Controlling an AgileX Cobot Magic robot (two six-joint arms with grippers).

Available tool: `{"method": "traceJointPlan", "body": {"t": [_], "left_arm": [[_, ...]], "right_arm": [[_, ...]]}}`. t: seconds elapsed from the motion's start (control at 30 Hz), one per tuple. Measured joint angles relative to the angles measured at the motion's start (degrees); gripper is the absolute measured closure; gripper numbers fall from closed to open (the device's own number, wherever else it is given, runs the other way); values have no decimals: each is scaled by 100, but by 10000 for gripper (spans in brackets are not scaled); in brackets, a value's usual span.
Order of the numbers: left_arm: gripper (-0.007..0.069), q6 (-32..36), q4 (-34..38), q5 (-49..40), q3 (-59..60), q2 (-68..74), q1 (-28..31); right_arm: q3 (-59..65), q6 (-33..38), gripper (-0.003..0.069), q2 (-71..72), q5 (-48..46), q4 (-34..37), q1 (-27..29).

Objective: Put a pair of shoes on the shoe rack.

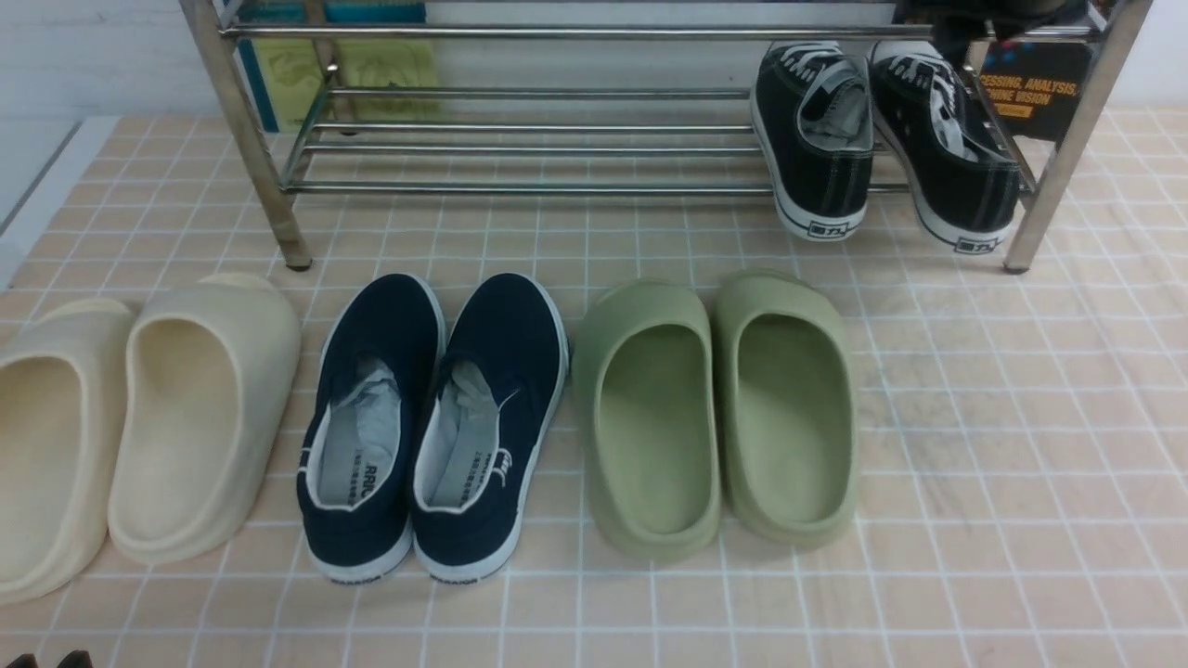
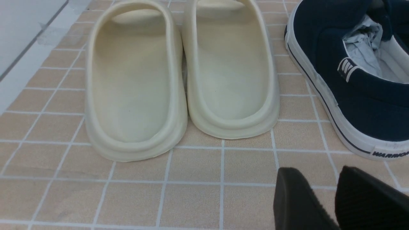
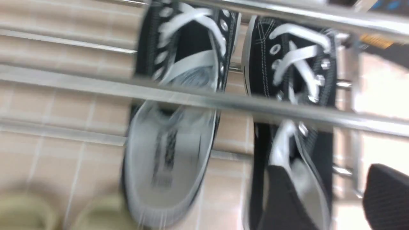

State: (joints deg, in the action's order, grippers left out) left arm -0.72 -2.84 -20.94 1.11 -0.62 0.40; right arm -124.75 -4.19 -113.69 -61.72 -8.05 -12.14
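Note:
The two black sneakers rest side by side at the right end of the shoe rack's [image 1: 557,187] lower shelf, the left sneaker [image 1: 817,139] and the right sneaker [image 1: 947,148] with heels over the front bar. Through the rack bars, the blurred right wrist view shows both sneakers [image 3: 169,153] [image 3: 297,80]. My right gripper [image 3: 326,169] is open above the right one, one finger [image 3: 281,198] over its opening and the other finger [image 3: 386,195] outside its wall, pinching nothing. Low at the front left, my left gripper [image 2: 318,172] [image 1: 48,661] hangs narrowly open over bare tiles.
On the tiled floor in front of the rack stand cream clogs [image 1: 186,408], navy slip-ons [image 1: 436,417] and green clogs [image 1: 715,408]. The rack's right leg [image 1: 1049,186] stands next to the right sneaker. A dark book cover [image 1: 1030,93] and a yellow-green one [image 1: 371,70] lean behind the rack.

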Motion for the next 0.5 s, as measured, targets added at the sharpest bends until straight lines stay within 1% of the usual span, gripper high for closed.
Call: {"method": "traceJointPlan", "body": {"t": [0.07, 0.2, 0.23, 0.27, 0.3, 0.4, 0.5], "left_arm": [[384, 0, 0, 0, 0, 0, 0], [384, 0, 0, 0, 0, 0, 0], [384, 0, 0, 0, 0, 0, 0], [384, 0, 0, 0, 0, 0, 0], [384, 0, 0, 0, 0, 0, 0], [384, 0, 0, 0, 0, 0, 0], [384, 0, 0, 0, 0, 0, 0]], "right_arm": [[262, 148, 398, 515, -187, 52, -44], [790, 214, 578, 1728, -250, 257, -50], [819, 218, 597, 1792, -250, 287, -50], [1059, 233, 643, 2264, -213, 387, -50], [1230, 239, 657, 2542, -172, 449, -50], [2178, 239, 664, 3637, 137, 611, -50], [3743, 220, 664, 4885, 679, 839, -50]]}}
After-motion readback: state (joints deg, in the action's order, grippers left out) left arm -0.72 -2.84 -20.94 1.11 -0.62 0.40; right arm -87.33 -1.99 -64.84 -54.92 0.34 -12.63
